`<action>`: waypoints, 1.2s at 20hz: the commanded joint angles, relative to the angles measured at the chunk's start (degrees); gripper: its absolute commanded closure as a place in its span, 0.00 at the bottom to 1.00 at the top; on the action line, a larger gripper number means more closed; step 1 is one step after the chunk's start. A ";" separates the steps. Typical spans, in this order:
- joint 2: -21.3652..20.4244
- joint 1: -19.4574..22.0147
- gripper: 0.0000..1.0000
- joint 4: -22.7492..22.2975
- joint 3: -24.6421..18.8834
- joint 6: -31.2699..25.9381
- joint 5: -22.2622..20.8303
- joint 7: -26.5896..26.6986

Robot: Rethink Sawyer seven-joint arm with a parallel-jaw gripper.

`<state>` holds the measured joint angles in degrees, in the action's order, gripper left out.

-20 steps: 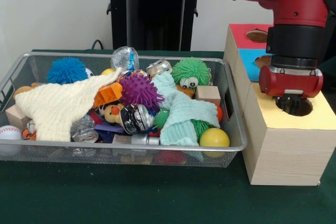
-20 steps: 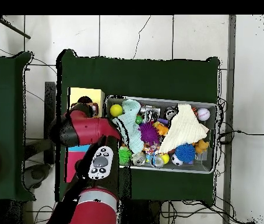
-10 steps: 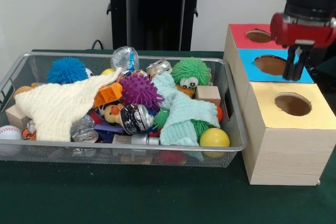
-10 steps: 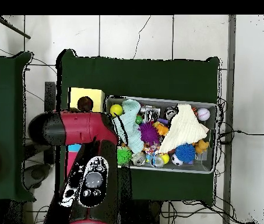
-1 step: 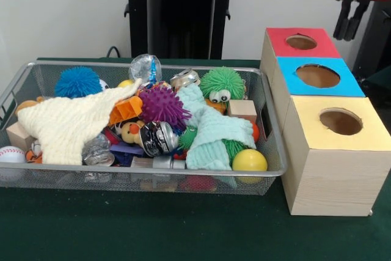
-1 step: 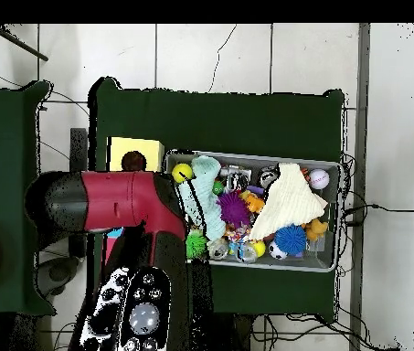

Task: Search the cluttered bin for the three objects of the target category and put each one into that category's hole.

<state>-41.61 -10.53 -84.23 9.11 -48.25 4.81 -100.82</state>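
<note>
The empty, closed black end effector [image 5: 350, 19], hanging at upper right, is risking snagging the cream knitted cloth [image 5: 70, 123] covering items in the wire mesh bin [image 5: 272, 145].

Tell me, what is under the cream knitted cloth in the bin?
The cream knitted cloth partly covers an orange toy and crinkled silver foil. Whatever lies beneath its middle is hidden.

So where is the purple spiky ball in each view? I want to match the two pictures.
Front view: the purple spiky ball lies in the middle of the wire bin, just right of the cream knitted cloth.
Overhead view: the same ball sits in the bin's left half, just left of the cream cloth.
Shared landmark: the cream cloth, beside the ball in both views, on opposite sides.
</note>
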 commanded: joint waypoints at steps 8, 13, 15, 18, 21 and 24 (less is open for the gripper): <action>-0.21 17.85 1.00 -9.78 -11.08 13.59 -11.06 14.59; 0.39 27.64 1.00 -11.19 -19.22 16.01 -15.89 20.99; 0.44 30.56 1.00 -11.71 -21.34 15.90 -17.74 22.19; 0.02 34.87 1.00 -13.29 -24.88 16.31 -20.60 23.46; -0.71 38.59 1.00 -14.87 -28.18 16.21 -23.19 24.58; -1.44 41.48 1.00 -15.79 -31.07 14.81 -25.16 25.59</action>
<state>-42.94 27.66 -92.08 -10.14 -32.08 -14.34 -96.10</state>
